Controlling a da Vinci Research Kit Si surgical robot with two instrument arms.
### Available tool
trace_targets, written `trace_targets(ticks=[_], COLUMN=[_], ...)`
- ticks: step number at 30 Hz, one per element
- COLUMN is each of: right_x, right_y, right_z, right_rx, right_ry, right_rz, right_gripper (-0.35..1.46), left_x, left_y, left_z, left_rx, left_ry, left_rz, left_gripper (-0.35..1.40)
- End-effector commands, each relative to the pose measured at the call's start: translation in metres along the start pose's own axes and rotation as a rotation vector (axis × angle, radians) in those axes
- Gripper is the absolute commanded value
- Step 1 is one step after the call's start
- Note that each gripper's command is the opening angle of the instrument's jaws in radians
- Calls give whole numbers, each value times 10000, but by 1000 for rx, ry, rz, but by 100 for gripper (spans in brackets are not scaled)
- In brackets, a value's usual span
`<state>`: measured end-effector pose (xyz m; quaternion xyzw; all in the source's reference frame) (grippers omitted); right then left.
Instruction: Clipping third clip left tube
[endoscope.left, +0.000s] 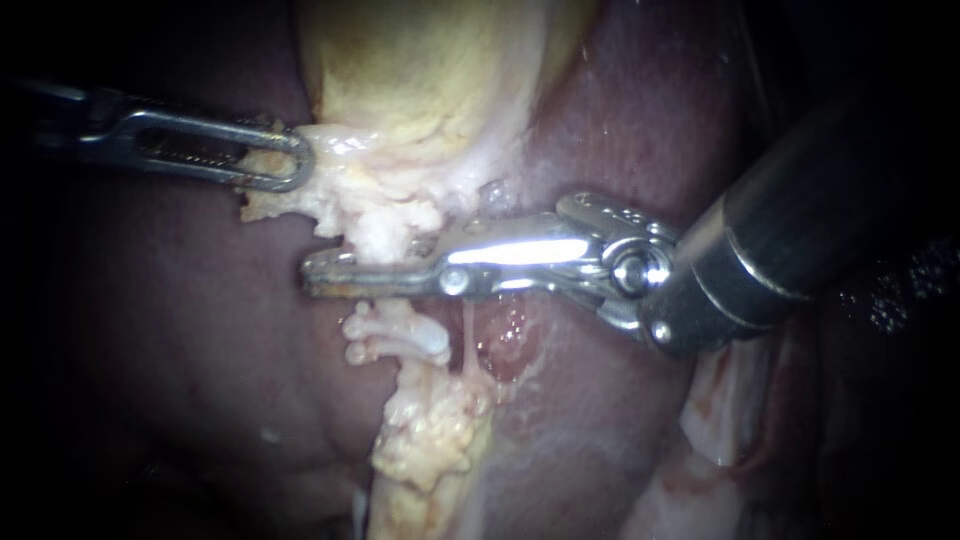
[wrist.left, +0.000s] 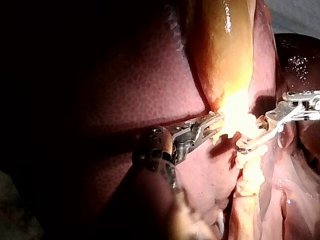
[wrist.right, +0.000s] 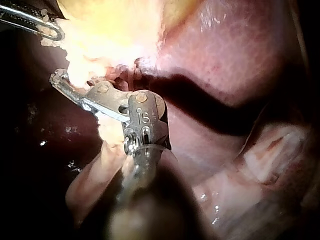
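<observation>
Gripping pale tissue, left instrument; right instrument across tube

The liver is the bed that carries everything here: a broad, dark red-brown, glistening mass that fills nearly all of each view. The yellow-green gallbladder lies directly on it, its narrow end pointing into the middle of the scene. From that end a lumpy, cream-coloured strip of fatty tissue runs on across the liver. Just beside the strip, a thin pale tube crosses a small raw red patch of liver. In the left wrist view, a pale grey patch shows past the liver's far edge; whether it is the surface cannot be told.
</observation>
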<state>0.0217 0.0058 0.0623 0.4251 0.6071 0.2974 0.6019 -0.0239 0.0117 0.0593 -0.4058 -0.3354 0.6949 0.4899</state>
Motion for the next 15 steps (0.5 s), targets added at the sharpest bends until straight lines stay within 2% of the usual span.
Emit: trace_targets(ticks=[1,4,15], right_x=[-1,-1,-1], right_y=[1,1,5], right_z=[0,0,-1], right_rx=[-1,-8,-12], right_ry=[-3,-19,-17], right_rz=[-2,-1,-2], right_gripper=[-35,-35,-35], left_x=[0,0,-1], left_y=[0,0,0], left_z=[0,1,1], left_rx=[1,2,3], left_ry=[0,0,-2], left_rz=[0,0,0], left_gripper=[-35,-35,-35])
